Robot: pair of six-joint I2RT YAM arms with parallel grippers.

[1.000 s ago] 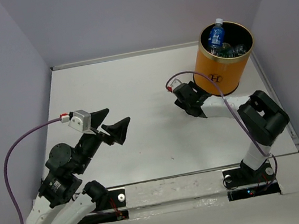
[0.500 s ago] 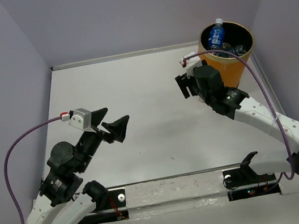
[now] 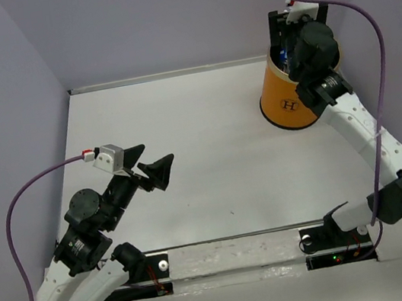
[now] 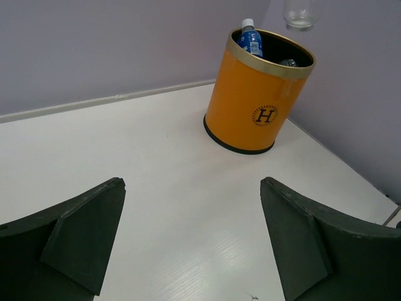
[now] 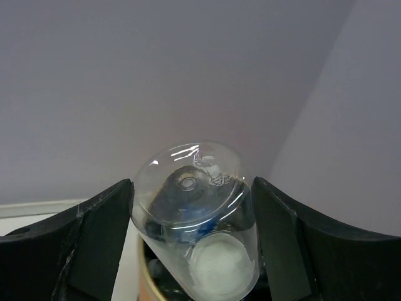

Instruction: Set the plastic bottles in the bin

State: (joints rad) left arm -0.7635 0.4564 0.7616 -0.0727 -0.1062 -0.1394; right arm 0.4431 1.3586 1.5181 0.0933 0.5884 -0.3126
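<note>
Spreading across the whole floor of the scene, the white table [image 3: 202,158] carries one thing, the bin [image 3: 284,102], which stands upright near its far right corner. That bin is a tall orange cylinder with a gold rim, a black band round its base, a black inside and a circled "H" mark on its side.

Reaching up and over it, the right end effector [image 5: 191,232] is clamped on a bottle [image 5: 194,219], one dark finger [image 5: 100,232] pressed to each flank. From the left wrist view this bottle [image 4: 299,14] hangs in the air above the bin's [image 4: 257,106] far rim, touching nothing below. It is clear plastic, rounded at the end, and the bin's dark mouth shows through it.

High above the table at the middle left, well apart from the bin, the left end effector [image 3: 150,167] is released, its jaws spread wide with only bare table between them.

Inside the bin a blue bottle [image 4: 250,41] with a white cap stands against the far left wall, its neck poking above the rim.
</note>
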